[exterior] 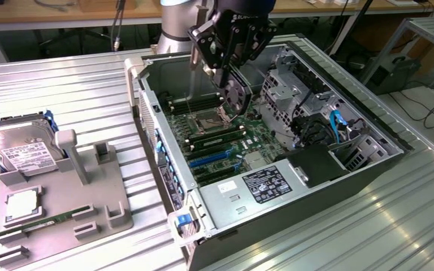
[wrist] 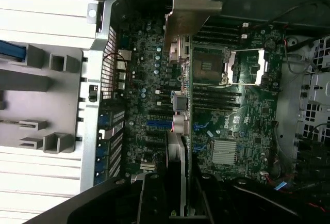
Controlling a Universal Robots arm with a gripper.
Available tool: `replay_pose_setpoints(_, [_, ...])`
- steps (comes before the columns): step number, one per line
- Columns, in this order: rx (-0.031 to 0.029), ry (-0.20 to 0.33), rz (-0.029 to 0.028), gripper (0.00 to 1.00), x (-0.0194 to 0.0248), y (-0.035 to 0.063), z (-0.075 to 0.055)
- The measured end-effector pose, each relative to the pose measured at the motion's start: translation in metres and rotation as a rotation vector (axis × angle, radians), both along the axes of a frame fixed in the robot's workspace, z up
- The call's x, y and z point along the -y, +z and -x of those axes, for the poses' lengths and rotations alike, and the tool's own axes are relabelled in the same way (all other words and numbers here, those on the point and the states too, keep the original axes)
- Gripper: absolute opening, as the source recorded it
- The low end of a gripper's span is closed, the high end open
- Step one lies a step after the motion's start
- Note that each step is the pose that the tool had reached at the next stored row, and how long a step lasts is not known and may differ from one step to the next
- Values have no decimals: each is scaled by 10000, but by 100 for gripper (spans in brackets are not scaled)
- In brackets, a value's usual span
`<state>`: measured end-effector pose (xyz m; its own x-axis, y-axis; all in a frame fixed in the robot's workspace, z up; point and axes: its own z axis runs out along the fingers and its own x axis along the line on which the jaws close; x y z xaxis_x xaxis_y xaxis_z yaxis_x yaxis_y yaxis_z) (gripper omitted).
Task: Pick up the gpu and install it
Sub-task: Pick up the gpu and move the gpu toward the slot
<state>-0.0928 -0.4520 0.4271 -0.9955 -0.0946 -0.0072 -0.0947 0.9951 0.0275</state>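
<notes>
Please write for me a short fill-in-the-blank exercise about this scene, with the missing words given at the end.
1. The gripper is shut on the ____, a dark card with a metal bracket.
2. The card hangs above the green ____ inside the open computer case.
3. The hard drive stands on the grey tray at the exterior view's ____.
Missing words: gpu; motherboard; left.

Computer case point(exterior: 300, 226), parts tray point(exterior: 66, 197) on ribbed table point(exterior: 74, 96)
</notes>
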Motion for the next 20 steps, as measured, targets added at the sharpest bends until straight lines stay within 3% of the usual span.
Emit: replay_pose_setpoints(20, [0, 15, 1, 27, 0, 0, -144])
